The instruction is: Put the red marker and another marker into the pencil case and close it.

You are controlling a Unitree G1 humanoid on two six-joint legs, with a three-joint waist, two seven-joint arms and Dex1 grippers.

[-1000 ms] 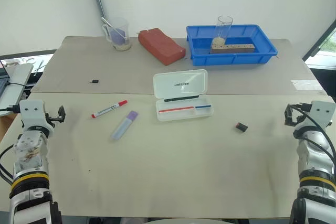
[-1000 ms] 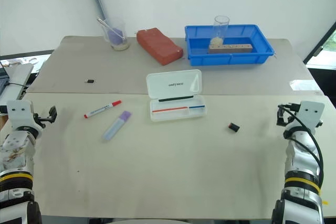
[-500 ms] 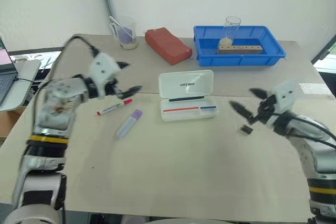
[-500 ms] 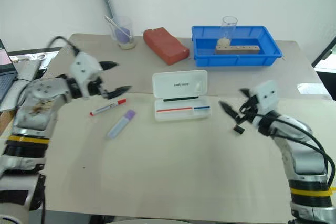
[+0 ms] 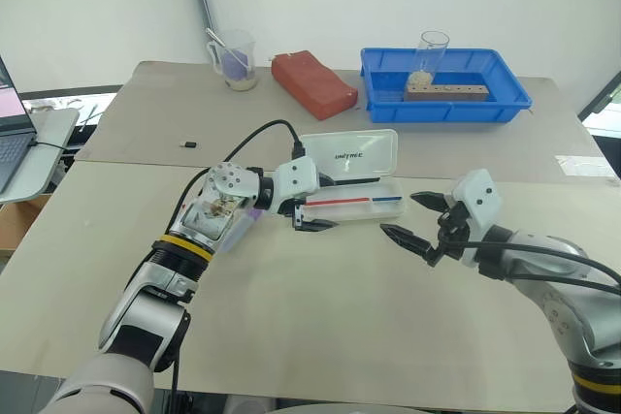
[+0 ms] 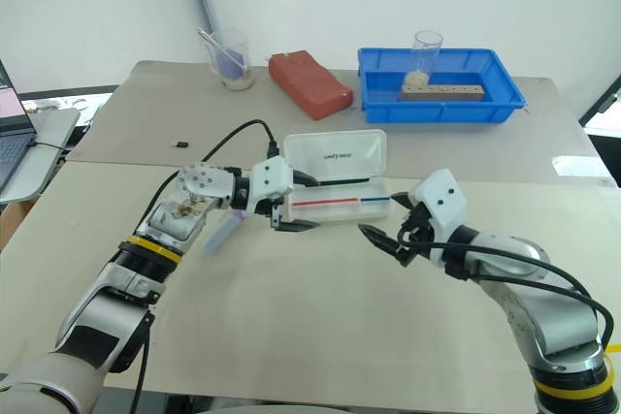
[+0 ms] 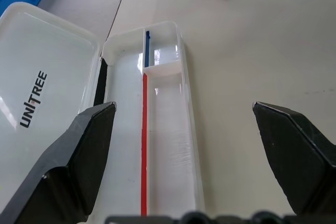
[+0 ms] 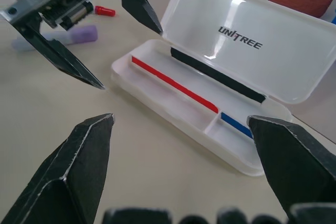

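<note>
Two pincers, left pincer [image 5: 315,203] and right pincer [image 5: 414,219], stand apart and empty either side of the open pencil case [image 5: 351,181] mid-table. Left of it, the lavender marker [image 8: 58,39] looks light, stiff, slick; grip mid-barrel. The red marker [image 8: 104,11] lies just beyond.

Both arms reach in toward the middle of the surface [image 5: 320,327], their claws facing each other. The left arm is bent at the elbow, its forearm angled forward and its wrist turned toward the robot's right; the left claw [image 5: 316,204] points that way with its two black fingers spread wide and nothing between them. The right forearm comes in from the right, and the right claw [image 5: 415,220] points left, tilted slightly downward, fingers parted wide and empty.
</note>
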